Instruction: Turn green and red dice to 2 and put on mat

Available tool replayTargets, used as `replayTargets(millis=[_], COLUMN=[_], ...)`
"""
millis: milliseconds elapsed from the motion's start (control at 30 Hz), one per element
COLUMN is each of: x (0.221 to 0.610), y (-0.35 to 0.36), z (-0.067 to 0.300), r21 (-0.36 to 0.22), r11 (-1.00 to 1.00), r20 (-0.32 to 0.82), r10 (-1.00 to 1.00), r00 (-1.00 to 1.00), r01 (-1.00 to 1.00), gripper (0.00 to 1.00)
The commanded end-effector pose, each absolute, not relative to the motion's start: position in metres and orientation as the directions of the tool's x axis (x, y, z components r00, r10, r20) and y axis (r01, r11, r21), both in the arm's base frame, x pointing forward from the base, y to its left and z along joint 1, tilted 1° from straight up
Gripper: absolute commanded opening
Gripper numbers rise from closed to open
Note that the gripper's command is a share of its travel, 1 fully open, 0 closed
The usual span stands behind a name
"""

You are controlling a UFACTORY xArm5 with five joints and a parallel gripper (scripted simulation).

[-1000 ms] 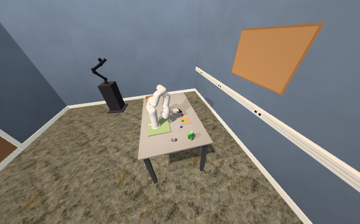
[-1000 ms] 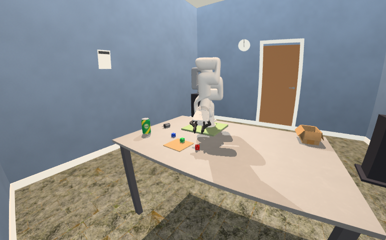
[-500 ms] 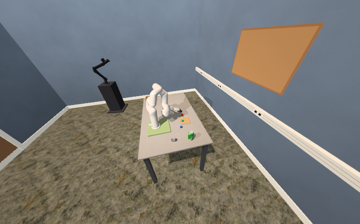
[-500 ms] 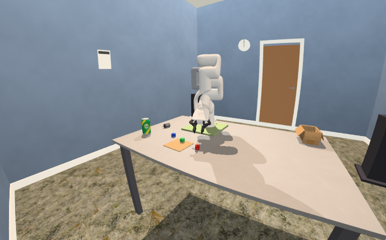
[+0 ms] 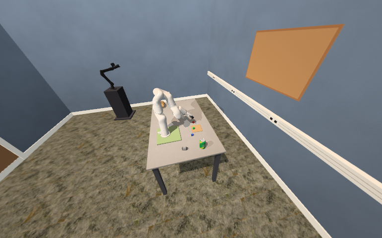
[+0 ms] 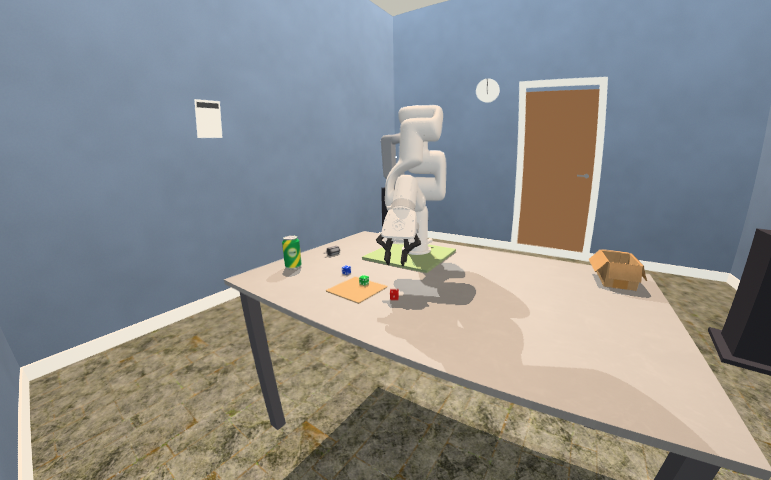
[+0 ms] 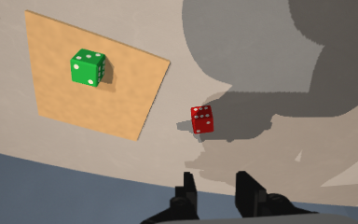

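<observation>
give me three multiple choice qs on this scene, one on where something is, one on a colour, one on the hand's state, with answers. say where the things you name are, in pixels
1. Where is the red die (image 5: 193, 122) (image 6: 394, 294) (image 7: 202, 119)?
a) on the orange mat (image 5: 197, 129) (image 6: 350, 290) (image 7: 97, 109)
b) on the table (image 5: 169, 153) (image 6: 556, 333) (image 7: 8, 135), beside the mat
c) in the cardboard box

2. What colour is the die on the mat?
a) red
b) blue
c) green

3. How is the hand (image 5: 191, 117) (image 6: 396, 261) (image 7: 213, 188)?
a) open, with nothing between the fingers
b) shut on the red die
c) shut on the blue die

Answers:
1 b: the wrist view shows table between die and mat edge.
2 c: the exterior and wrist views show a green die there.
3 a: the wrist view shows the fingers apart, nothing between them.
</observation>
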State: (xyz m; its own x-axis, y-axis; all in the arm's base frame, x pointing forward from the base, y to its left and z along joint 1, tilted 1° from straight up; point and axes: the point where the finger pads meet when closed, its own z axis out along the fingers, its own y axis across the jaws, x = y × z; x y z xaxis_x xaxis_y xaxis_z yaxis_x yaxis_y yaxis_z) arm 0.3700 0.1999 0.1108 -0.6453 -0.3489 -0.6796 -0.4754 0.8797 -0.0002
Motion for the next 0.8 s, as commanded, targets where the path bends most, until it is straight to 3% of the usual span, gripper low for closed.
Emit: replayTargets(millis=[0,400,767], x=[0.379,0.387,0.398], y=[0.205,0.209,0.215], z=[0.114,0.12,0.127], r21=[0.0,0.0,0.0], r11=[0.88,0.879,0.879], r20=[-0.545,-0.39,-0.143], r10=[-0.399,-0.439,-0.472], r00=[-0.738,-0.81,-0.87], r01=[-0.476,-0.476,-0.477], gripper=[0.42,0.42,0.42])
